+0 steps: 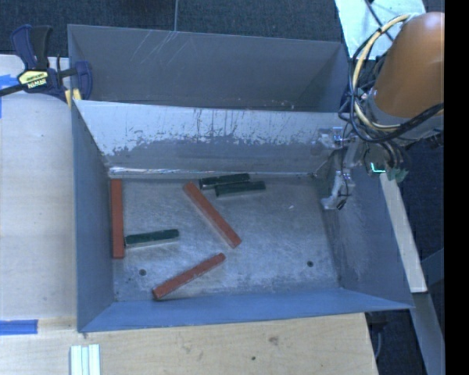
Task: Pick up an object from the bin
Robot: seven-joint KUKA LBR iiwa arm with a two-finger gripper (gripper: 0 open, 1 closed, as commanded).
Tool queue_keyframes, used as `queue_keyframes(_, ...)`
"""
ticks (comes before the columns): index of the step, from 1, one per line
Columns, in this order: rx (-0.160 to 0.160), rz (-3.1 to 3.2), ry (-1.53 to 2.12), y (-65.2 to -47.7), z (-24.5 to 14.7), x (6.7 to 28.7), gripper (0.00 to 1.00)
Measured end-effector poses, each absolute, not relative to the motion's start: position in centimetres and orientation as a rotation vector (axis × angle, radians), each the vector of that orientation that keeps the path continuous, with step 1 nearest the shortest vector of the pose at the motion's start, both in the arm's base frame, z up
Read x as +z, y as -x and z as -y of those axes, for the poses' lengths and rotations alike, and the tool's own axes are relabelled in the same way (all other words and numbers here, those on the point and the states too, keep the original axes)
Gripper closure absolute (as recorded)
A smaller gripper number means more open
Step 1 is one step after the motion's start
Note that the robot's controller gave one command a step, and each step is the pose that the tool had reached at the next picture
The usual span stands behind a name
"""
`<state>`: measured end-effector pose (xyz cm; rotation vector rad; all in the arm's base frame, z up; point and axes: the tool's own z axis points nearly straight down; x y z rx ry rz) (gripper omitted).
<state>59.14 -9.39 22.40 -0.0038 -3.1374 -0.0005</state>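
A: What lies at the left of the frame?
B: A pale wooden worktop (pixel 27 209); it carries on along the bottom edge too.
A: And across the top?
B: Dark floor (pixel 219 2) with a carpet-like weave. At the upper right, a white sheet (pixel 352 6) stands out against it.

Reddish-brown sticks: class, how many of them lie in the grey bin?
3 reddish-brown sticks: one along the left wall, one slanting across the middle, one near the front. None looks hidden.
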Motion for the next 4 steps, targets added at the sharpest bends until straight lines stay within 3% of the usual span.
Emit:
queue_keyframes(1,-0.004,3.119,-0.341,-56.1,3.1,11.6,0.00)
queue_keyframes(2,-0.007,3.129,-0.285,-51.4,-5.0,14.7,0.00)
queue_keyframes(3,-0.003,3.132,-0.294,-52.2,-7.4,6.7,0.00)
queue_keyframes(4,-0.006,3.143,0.126,-53.5,-16.4,7.0,0.00)
